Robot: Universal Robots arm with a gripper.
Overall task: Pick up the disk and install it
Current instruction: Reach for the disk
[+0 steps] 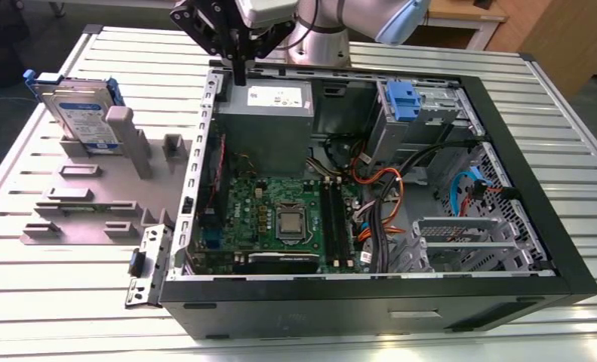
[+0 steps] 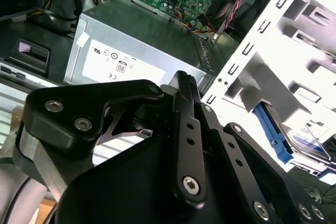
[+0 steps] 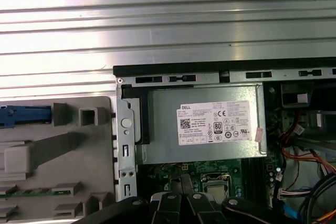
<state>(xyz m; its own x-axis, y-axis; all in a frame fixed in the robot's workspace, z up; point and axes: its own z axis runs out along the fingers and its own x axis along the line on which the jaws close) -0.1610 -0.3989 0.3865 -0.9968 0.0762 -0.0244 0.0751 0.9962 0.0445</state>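
The black two-fingered gripper [image 1: 240,78] has its fingers pressed together on nothing. Its tips hang just above the one grey metal power supply box [image 1: 266,102], by the edge of the open black computer case [image 1: 328,302]. Well apart from the gripper, outside the case, the one silver, blue-framed disk [image 1: 77,113] stands upright in a grey plastic fixture [image 1: 96,204]. One unlabelled blue plastic bracket [image 1: 403,100] sits in the case's drive bay, on the gripper's other side.

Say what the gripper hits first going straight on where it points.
Likely the grey power supply, near its edge by the case wall. The gripper points down over that corner; depth is unclear, so the wall's rim could come first.
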